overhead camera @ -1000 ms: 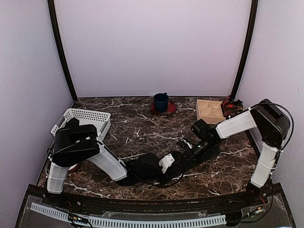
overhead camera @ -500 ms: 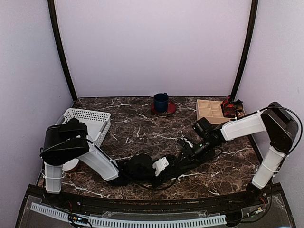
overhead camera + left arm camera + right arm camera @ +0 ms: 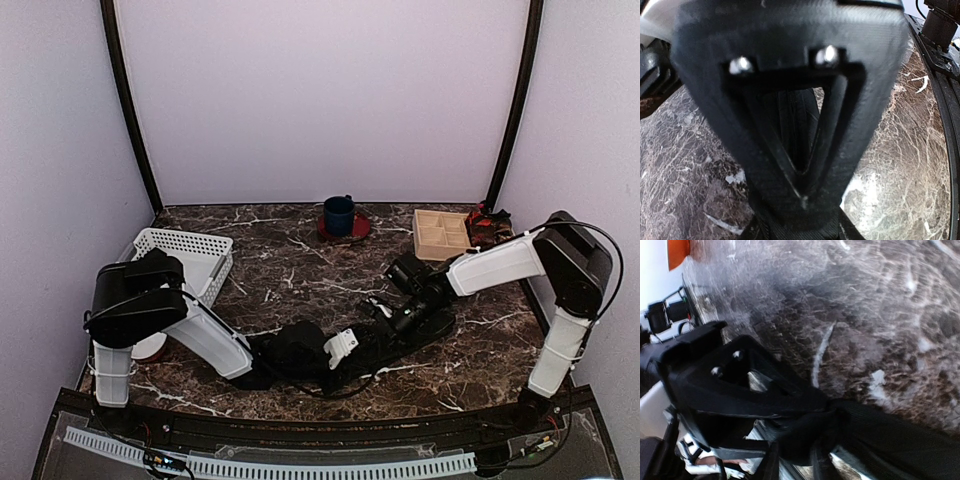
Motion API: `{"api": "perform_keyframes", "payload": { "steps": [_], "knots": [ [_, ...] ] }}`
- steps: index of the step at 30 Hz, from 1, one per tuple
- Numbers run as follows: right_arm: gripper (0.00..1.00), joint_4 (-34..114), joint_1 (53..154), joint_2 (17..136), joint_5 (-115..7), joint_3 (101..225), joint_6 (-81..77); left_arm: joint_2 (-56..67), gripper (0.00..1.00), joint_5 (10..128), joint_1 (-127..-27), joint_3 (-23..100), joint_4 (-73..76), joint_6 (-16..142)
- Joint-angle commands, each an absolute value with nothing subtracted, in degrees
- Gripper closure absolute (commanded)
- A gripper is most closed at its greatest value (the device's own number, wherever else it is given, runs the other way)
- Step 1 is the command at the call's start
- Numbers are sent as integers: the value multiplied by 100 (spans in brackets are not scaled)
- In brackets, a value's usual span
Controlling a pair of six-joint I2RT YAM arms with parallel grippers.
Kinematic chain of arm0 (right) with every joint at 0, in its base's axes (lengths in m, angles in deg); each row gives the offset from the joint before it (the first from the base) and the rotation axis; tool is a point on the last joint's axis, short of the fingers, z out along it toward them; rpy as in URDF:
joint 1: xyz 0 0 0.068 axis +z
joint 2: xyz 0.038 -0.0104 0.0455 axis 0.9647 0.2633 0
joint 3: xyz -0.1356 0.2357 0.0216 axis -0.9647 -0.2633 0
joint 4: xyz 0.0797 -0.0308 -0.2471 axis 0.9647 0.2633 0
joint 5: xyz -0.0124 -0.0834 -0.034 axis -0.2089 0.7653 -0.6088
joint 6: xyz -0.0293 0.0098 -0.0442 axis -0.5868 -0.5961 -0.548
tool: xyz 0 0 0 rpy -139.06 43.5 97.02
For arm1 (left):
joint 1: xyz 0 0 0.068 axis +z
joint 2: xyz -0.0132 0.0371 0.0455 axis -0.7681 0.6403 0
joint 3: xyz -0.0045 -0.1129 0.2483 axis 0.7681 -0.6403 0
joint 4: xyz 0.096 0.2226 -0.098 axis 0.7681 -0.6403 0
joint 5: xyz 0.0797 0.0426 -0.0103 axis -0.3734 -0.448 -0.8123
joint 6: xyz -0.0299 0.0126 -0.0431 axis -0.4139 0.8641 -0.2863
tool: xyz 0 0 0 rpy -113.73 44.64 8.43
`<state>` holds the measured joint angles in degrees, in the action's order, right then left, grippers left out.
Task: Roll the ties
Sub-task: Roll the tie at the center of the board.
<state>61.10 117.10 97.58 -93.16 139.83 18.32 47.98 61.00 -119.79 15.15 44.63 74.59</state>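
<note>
Near the front middle of the marble desk [image 3: 300, 270], both arms reach in low and meet over a black tie [image 3: 425, 325]. It lies as a dark strip slanting from the right arm's wrist down toward the left arm's. Left gripper [image 3: 360, 347] points right, close to the desk surface. Its wrist view is almost filled by one black finger [image 3: 790, 150] with a triangular cut-out, and dark seamed fabric shows through that opening. The second finger is hidden, so I cannot tell whether the left jaws are spread or pressed together. Right gripper [image 3: 385, 322] comes in from the right, angled down toward the left one, the two just beside each other. Its wrist view shows tie fabric gathered into a bunch at the fingertip, the rest of the strip trailing off to the right over the marble. The right jaws are still slightly open, closing on the tie. A white perforated basket [image 3: 185, 236] sits at the left edge, tilted, beside the left arm's elbow. At the back centre a blue mug [image 3: 338, 213] stands on a red saucer [image 3: 358, 230]. A wooden compartment tray [image 3: 418, 235] is at the back right. A small red and black object [image 3: 488, 225] touches its right side, too small to identify.
</note>
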Motion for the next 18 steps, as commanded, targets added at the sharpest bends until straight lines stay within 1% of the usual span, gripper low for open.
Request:
{"api": "perform_keyframes", "payload": {
  "steps": [1,2,3,5,8,11,13,18],
  "knots": [
    [91,6515,11837,10015,-9030,14141,1473,5075,64,6121,-11962,1362,3368,7413],
    [97,6515,11831,10035,-9025,14143,1456,5077,63,6137,-11962,1363,3377,7415],
    [100,6491,11830,10048,-9032,14125,1463,5077,62,6144,-11962,1361,3397,7431],
    [100,6415,11805,10071,-9075,14030,1484,5065,54,6145,-11962,1348,3496,7441],
    [100,6264,11715,10140,-9226,13846,1521,4966,35,6099,-11953,1174,3953,7565],
    [100,6199,11578,10235,-9290,13708,1488,4791,24,5942,-11953,840,4808,7793],
    [100,6159,11416,10293,-9318,13620,1465,4746,22,5841,-11953,721,5254,7921],
    [100,6190,11161,10480,-9309,13609,1340,4814,20,5916,-11962,585,5942,7975]
  ]
}}
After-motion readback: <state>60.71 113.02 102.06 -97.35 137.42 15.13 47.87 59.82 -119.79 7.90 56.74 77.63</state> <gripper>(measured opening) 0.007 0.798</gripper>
